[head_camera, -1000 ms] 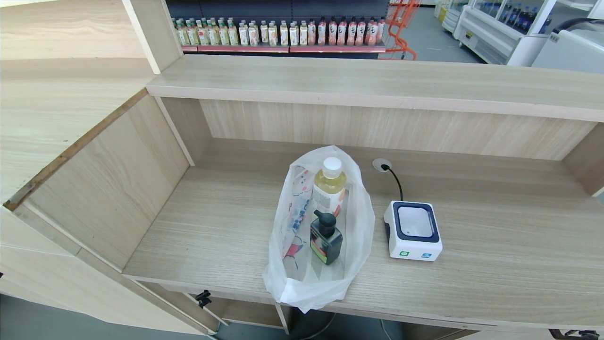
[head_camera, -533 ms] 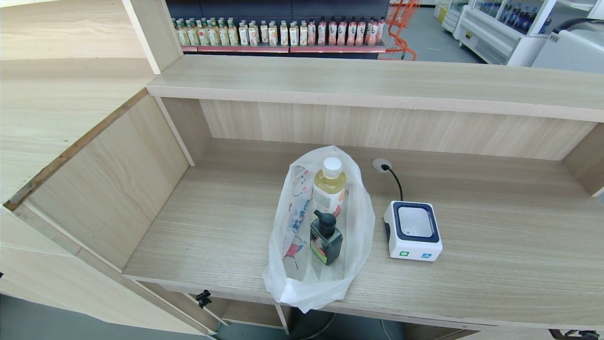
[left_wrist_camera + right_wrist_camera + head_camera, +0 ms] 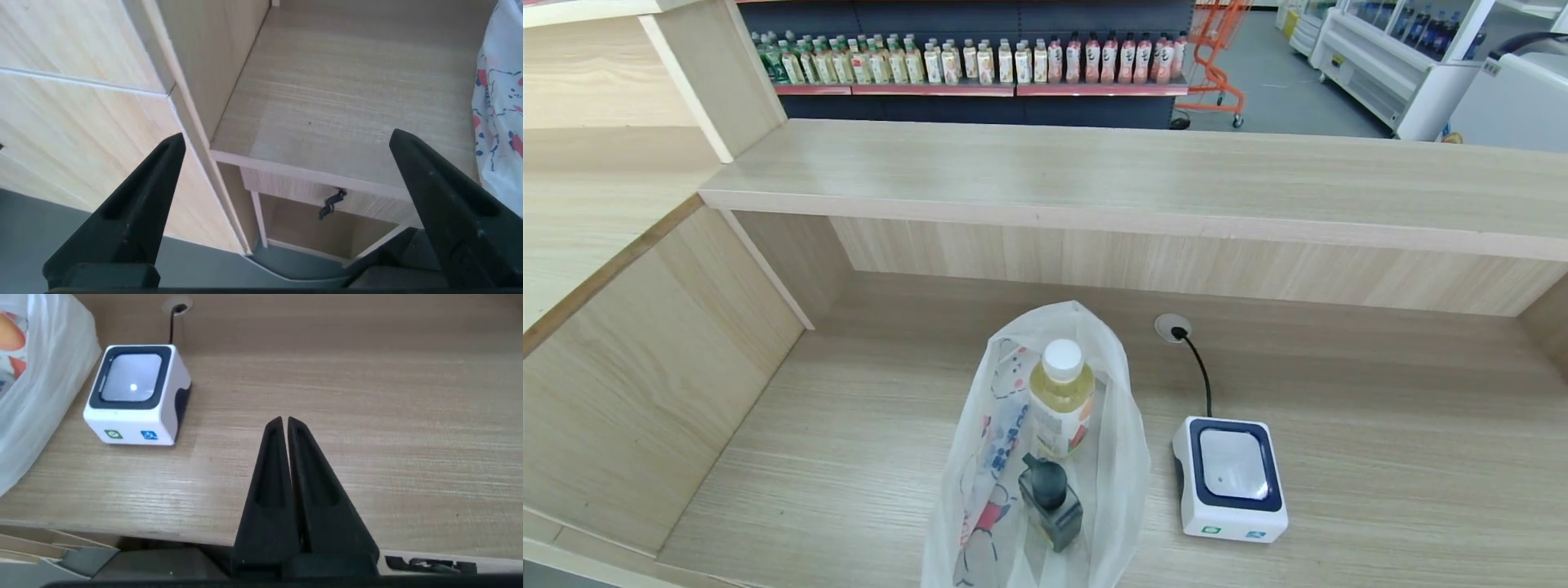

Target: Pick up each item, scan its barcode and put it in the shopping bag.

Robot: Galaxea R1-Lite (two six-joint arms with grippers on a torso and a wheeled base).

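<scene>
1. Plainly, the left end effector [image 3: 286, 137] has its two fingers spread wide apart with nothing between them. It is held out in front of the left front corner of the desk [image 3: 343, 90].
2. From that end effector, the shopping bag [image 3: 500, 106] rests on the desk ahead and off to the right, well apart from the fingers (its side carries a red and blue cartoon print).
3. A small black latch [image 3: 331, 202] sits under the desk's front edge, ahead of the spread fingers and between them.
4. The right end effector [image 3: 283, 425] has its fingers pressed together on nothing. It hovers over bare desk near the front edge.
5. Ahead of it and to its left, apart from it, the barcode scanner [image 3: 135, 396] stands on the desk with its window facing up. A black cable [image 3: 172, 327] runs from the scanner's far side to a round grommet [image 3: 176, 305].
6. Farther to the left of the right end effector, just beside the scanner and not touching it, is the shopping bag [image 3: 33, 392].
7. From the head view, the shopping bag [image 3: 1123, 457] is open at the top. Inside, a tea bottle [image 3: 1059, 400] with a white cap stands upright at the far end. A dark pump bottle [image 3: 1049, 502] stands just beside it on the near side.
</scene>
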